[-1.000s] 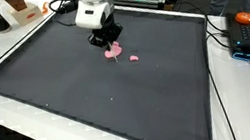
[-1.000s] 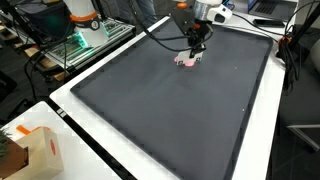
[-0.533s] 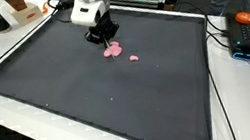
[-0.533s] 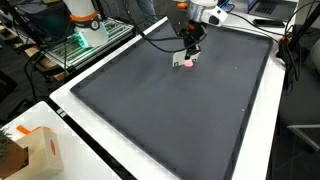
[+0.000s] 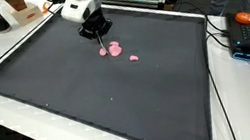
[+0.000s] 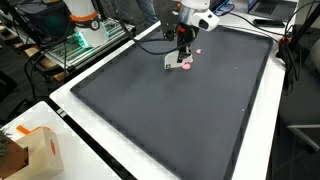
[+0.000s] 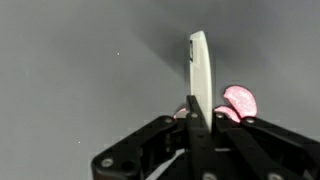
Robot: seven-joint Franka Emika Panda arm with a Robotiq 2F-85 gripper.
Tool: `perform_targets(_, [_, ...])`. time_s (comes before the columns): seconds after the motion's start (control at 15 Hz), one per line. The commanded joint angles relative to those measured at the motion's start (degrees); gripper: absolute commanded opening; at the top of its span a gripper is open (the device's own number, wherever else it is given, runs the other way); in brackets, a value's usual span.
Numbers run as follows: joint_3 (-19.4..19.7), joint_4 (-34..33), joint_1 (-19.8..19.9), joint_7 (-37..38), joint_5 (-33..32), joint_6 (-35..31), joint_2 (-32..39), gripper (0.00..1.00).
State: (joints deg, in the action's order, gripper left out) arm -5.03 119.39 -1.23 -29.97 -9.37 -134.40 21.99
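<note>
White desk (image 5: 6, 119) underneath everything, nearly covered by a big black mat (image 5: 119, 96), shown in both exterior views. Off the mat, on the bare desk: a cardboard box (image 6: 40, 150) at a near corner in an exterior view, and a small orange thing (image 5: 245, 17) among cables at the side in an exterior view. White arm (image 5: 82, 1) reaching in over the far part of the mat, wrist turned downward. Below it the black hand (image 5: 96, 32), fingers drawn in narrow and clamped on a thin white strip (image 7: 200, 70). Gripped at one end, with the free end sticking straight out past the fingertips and down toward the mat. Tip on the surface or just above it: cannot tell. Just beside the strip, lying on the mat, a pink lump (image 5: 115, 49). A little apart from that, farther from the hand, a smaller pink bit (image 5: 133, 57). In the wrist view, the pink lump close to the fingertips on one side of the strip, partly hidden behind a finger, with a sliver of pink showing on the other side too.
</note>
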Motion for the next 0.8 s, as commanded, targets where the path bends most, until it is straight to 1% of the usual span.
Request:
perform_targets(0.0, [1.71, 3.22, 0.63, 2.94, -2.63, -1.19, 0.58, 0.01])
perform_targets(0.07, [1.84, 3.49, 0.68, 3.16, -2.58, -1.12, 0.31, 0.01])
perform_targets(0.2, [0.29, 4.04, 1.72, 0.29, 0.32, -1.64, -0.77, 0.01])
perform_targets(0.33, [-0.82, 4.48, 2.22, -1.78, 1.84, -1.90, -1.97, 0.01])
perform_targets(0.47, [-1.55, 5.18, 2.40, -3.29, 2.55, -2.16, -3.79, 0.01])
perform_targets(0.73, [-1.80, 5.26, 2.04, -4.05, 2.35, -1.58, -6.09, 0.01])
